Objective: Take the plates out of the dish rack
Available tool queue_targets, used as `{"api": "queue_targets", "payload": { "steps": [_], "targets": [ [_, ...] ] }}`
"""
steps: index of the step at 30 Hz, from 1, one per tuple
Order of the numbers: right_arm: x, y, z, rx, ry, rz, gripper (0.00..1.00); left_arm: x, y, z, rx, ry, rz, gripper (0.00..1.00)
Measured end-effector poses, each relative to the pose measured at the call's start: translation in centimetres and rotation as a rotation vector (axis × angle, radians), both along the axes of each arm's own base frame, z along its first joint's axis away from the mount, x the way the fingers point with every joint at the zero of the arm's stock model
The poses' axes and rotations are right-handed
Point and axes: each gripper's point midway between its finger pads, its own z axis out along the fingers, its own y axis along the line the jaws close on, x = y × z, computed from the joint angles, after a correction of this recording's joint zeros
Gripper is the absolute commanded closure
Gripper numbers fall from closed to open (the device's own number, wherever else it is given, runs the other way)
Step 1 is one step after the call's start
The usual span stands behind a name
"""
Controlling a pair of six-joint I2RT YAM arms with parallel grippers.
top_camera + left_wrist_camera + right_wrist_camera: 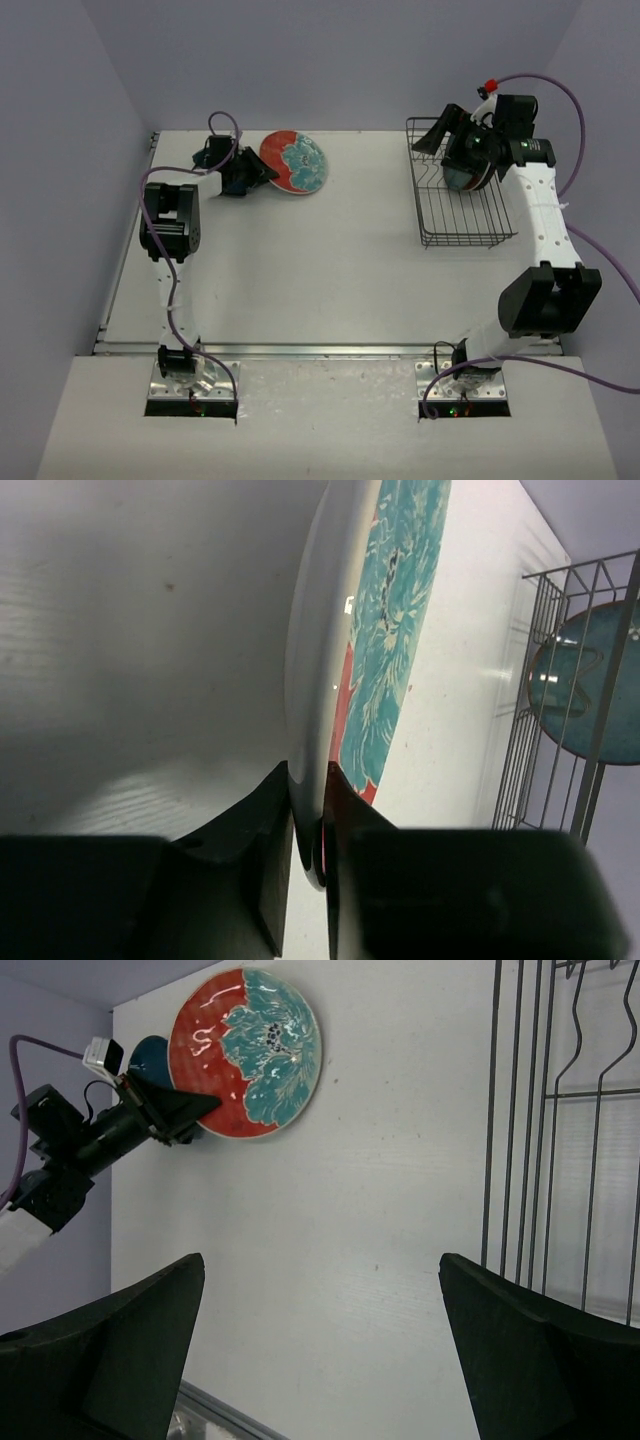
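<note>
A red-orange plate [295, 163] with a light-blue patterned face is at the back left of the table, tilted with its face to the right. My left gripper [262, 172] is shut on its rim, which the left wrist view shows pinched between the fingers [308, 770]. Behind that gripper, the right wrist view shows part of a dark blue-green round plate [150, 1055]. The dish rack [465, 238] stands at the back right with a teal plate [590, 690] upright inside. My right gripper [450, 150] hangs open over the rack's far left end, with nothing between its fingers [320, 1270].
The white table [330, 260] ends at a metal strip along its near edge. Purple walls close in the back and both sides. Rack wires [520, 1120] run just right of my right gripper.
</note>
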Motion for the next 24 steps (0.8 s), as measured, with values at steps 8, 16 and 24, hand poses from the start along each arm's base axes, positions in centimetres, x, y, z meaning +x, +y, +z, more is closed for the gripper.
{"api": "queue_targets", "payload": {
  "steps": [8,16,24],
  "targets": [
    [-0.2,-0.1,-0.8,0.004,0.033,-0.004,0.01,0.6,-2.5,1.5,0.016,-0.064,-0.062,0.6],
    [-0.1,-0.3,-1.3,0.008,0.053,-0.013,0.01,0.2,-2.2,0.5,0.054,-0.043,-0.067,0.35],
    [-0.2,-0.8,-1.7,-0.009,0.071,-0.038,0.01,-0.6,-1.5,-1.2,0.171,-0.005,-0.062,0.02]
  ]
}}
